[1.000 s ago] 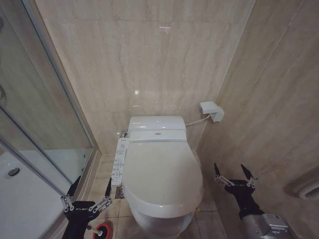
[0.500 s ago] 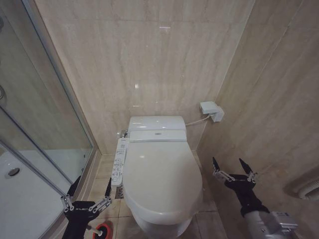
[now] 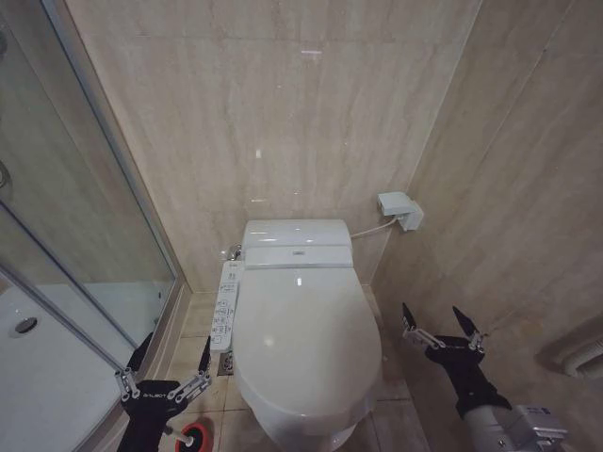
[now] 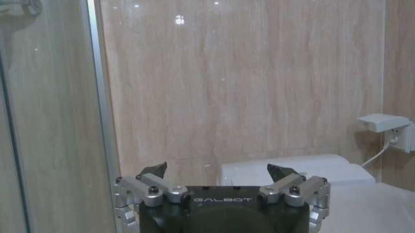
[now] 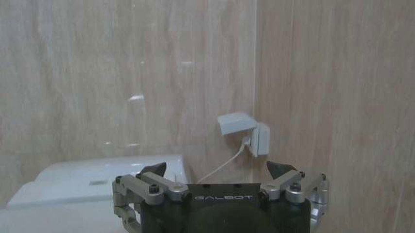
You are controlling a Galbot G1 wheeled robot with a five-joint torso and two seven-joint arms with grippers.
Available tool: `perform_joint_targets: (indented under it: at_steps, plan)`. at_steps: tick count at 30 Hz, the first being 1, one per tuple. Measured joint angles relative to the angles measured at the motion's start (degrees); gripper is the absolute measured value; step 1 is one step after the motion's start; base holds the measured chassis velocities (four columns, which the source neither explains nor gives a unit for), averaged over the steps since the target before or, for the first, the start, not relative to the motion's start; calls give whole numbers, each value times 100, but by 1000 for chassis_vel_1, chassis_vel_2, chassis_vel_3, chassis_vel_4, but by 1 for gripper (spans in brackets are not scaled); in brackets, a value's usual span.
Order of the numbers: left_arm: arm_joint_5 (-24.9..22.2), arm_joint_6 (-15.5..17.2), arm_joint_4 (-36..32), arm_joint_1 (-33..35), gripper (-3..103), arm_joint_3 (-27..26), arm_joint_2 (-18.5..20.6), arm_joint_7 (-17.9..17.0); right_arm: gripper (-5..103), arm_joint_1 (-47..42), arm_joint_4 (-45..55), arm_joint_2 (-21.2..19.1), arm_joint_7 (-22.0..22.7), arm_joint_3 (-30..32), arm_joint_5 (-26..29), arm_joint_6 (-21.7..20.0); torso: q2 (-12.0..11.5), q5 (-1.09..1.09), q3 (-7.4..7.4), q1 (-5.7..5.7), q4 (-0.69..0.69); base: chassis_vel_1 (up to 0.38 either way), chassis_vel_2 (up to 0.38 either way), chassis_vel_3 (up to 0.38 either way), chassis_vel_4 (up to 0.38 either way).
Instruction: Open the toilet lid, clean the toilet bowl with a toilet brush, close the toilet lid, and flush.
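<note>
nearest to the robot, low on its left side, the left pincer (image 3: 170, 365) hangs above the floor tiles with its two fingers spread wide and nothing between them. just below it stands the small red cup holder (image 3: 195, 437) on the floor, and a short piece of the white stick of the toilet brush (image 3: 175, 430) shows beside the cup; the bristle head i cannot see. on the right side the right pincer (image 3: 443, 325) is also spread and empty, near the beige side wall (image 3: 528, 188) and just beside the right edge of the toilet.

between the two pincers is the toilet bowl (image 3: 292, 428), and the toilet lid (image 3: 306, 339) lies flat and closed on it, so the inside is hidden. the narrow white button panel (image 3: 225, 303) runs along the left side of the lid. to the left of this stands the glass shower wall (image 3: 85, 217), with the white shower tray (image 3: 47, 377) behind it.

farther back is the white rear housing (image 3: 297, 243) against the marble back wall (image 3: 283, 104). a white socket box (image 3: 399, 209) with a thin cable (image 3: 369, 229) sits in the corner.
</note>
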Motion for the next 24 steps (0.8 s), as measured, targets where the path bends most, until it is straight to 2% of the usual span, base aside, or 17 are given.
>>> perform_joint_targets:
  at_steps: [24]
  plan:
    - [0, 0, 0, 0, 100, 0, 0, 0, 100, 12, -15, 2, 18, -4, -33, -8, 0, 0, 0, 0, 0, 0, 0, 0, 0]
